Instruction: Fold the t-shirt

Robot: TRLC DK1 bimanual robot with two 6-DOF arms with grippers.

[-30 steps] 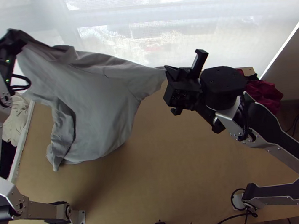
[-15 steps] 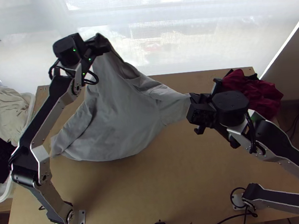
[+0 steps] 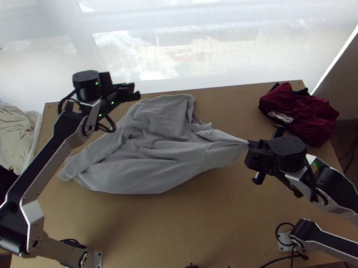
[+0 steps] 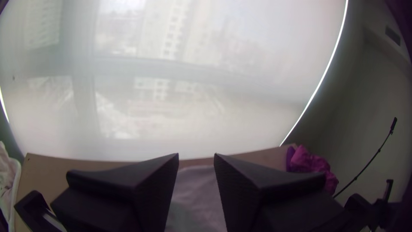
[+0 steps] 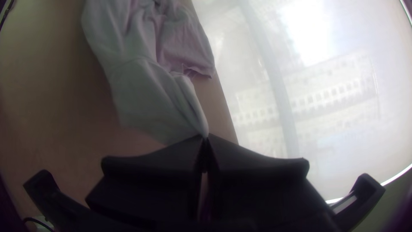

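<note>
Honestly, the light grey cotton-looking t-shirt (image 3: pixel 156 156) is rumpled across the light wooden tabletop (image 3: pixel 187 219), with the black right gripper (image 5: pixel 206 136) clamped on one end, probably to pull that side taut. The black left gripper (image 4: pixel 196 155) is parted and empty, so I'd regrip, but watch the dark red cloth pile (image 3: pixel 298 112) near the right one and the white plastic basket (image 3: pixel 38 131) past the left arm (image 3: pixel 40 167).

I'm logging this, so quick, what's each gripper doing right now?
Left gripper: open, holding nothing.
Right gripper: closed on an edge of the grey t-shirt.
</note>
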